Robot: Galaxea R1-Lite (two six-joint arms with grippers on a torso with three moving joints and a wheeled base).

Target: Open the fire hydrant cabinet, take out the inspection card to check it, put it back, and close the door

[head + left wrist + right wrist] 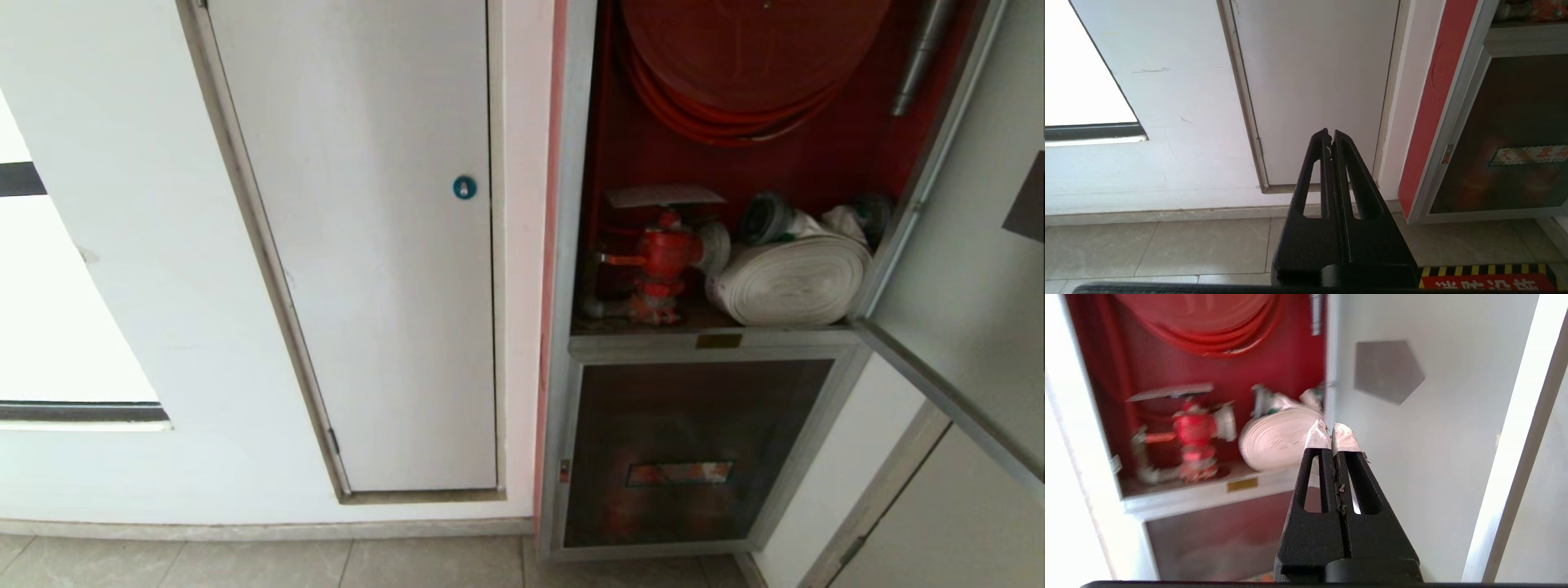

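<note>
Door [963,269]: we see it swung open on the right.
Inspection card [663,196]: flat on the red valve [665,261] — long axis sideways.
Right hand [1330,435]: pinched shut, empty — card lies ahead, leftward.
Left hand [1330,136]: shut, parked.

Daylight blows out the window [57,327] at left to pure white. The right wrist view smears the red valve [1194,443] and rolled hose [1276,443] with blur.

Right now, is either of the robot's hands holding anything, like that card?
No. The right hand and left hand are both shut on nothing. The inspection card lies on top of the red valve.
</note>
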